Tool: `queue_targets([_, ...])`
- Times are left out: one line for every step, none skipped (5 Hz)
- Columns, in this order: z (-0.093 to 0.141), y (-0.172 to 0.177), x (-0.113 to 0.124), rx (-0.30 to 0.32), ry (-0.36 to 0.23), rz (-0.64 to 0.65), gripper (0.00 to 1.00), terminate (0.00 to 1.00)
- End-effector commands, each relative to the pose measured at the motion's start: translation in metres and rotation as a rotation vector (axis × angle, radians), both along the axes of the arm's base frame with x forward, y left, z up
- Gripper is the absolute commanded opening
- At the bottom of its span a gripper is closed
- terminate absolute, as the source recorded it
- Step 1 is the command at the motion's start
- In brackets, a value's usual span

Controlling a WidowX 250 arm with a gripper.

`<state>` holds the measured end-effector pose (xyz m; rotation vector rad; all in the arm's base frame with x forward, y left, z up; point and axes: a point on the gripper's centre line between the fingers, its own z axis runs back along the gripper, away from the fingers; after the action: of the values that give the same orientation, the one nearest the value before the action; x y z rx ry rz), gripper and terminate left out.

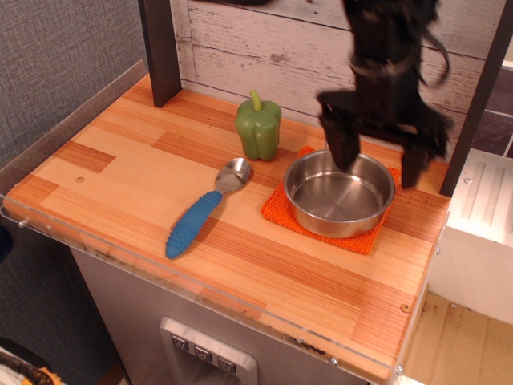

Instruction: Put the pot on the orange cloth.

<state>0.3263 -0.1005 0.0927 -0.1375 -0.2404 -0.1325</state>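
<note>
The shiny steel pot [339, 194] sits flat on the orange cloth [280, 210] at the right of the wooden table. The cloth shows around the pot's left, front and back edges. My gripper [379, 158] is blurred with motion, raised above the pot's far rim. It is open and empty, with one finger [343, 144] at the left and one at the right. The pot's wire handle is hidden behind the gripper.
A green bell pepper [258, 127] stands behind and left of the pot. A blue-handled metal spoon [201, 211] lies left of the cloth. A dark post [160, 50] stands at the back left. The table's right edge [433, 265] is close to the pot.
</note>
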Motion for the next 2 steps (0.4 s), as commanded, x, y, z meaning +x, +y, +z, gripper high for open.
queue_targets([0.048, 0.078, -0.058, 0.115, 0.017, 0.143, 1.0, 0.0])
queue_targets([0.044, 0.096, -0.071, 0.174, 0.048, 0.152, 1.0, 0.0])
